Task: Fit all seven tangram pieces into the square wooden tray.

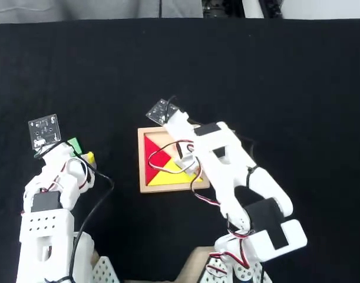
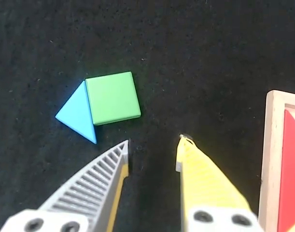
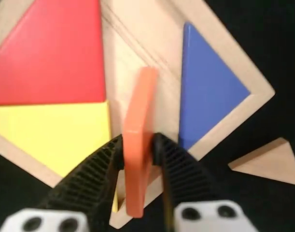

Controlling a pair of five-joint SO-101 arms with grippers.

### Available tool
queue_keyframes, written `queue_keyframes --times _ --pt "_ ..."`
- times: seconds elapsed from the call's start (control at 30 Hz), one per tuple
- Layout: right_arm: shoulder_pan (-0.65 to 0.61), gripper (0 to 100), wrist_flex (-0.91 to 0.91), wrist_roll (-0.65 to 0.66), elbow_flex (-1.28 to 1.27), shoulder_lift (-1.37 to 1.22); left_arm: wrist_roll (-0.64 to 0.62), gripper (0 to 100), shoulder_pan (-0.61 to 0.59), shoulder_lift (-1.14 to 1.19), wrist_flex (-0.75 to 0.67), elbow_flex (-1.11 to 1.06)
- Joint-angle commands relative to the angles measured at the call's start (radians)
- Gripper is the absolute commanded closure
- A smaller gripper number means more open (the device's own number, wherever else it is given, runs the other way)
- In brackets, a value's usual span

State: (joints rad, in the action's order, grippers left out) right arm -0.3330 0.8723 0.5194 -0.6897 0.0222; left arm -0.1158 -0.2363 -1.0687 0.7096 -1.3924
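Seated in tray (image 1: pixel 142 168): red triangle (image 3: pixel 55 53), yellow triangle (image 3: pixel 55 135), blue triangle (image 3: pixel 205 87). Right hand (image 3: pixel 137 139) grasps orange piece (image 3: pixel 142 96), on edge over tray. Outstanding: green square (image 2: pixel 112 96) and pale-blue triangle (image 2: pixel 76 114), touching, on worktop left of tray, near released left hand (image 2: pixel 155 141); wooden triangle (image 3: pixel 273 159) beside tray corner.

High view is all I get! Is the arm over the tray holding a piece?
Observer: Yes. The right gripper is shut on an orange piece, held on edge over the tray.
Operator: Is anything hiding in the tray under that arm?
Observer: A blue triangle lies flat in one corner.
Operator: And the other arm?
Observer: The left gripper is open above the black cloth, close to a green square that touches a light blue triangle.
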Motion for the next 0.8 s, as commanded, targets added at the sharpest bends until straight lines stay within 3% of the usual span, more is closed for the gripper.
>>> queue_keyframes --times 0.0,0.27,0.77 --pt "0.011 93.0 -0.006 0.011 0.058 0.015 -0.002 83 0.013 -0.012 -0.017 0.007" --pt "0.048 90.5 0.063 0.005 0.048 0.151 -0.002 83 0.013 -0.012 -0.017 0.007" --pt "0.077 89.3 0.011 -0.049 0.004 0.150 0.000 83 0.013 -0.014 -0.017 0.007"
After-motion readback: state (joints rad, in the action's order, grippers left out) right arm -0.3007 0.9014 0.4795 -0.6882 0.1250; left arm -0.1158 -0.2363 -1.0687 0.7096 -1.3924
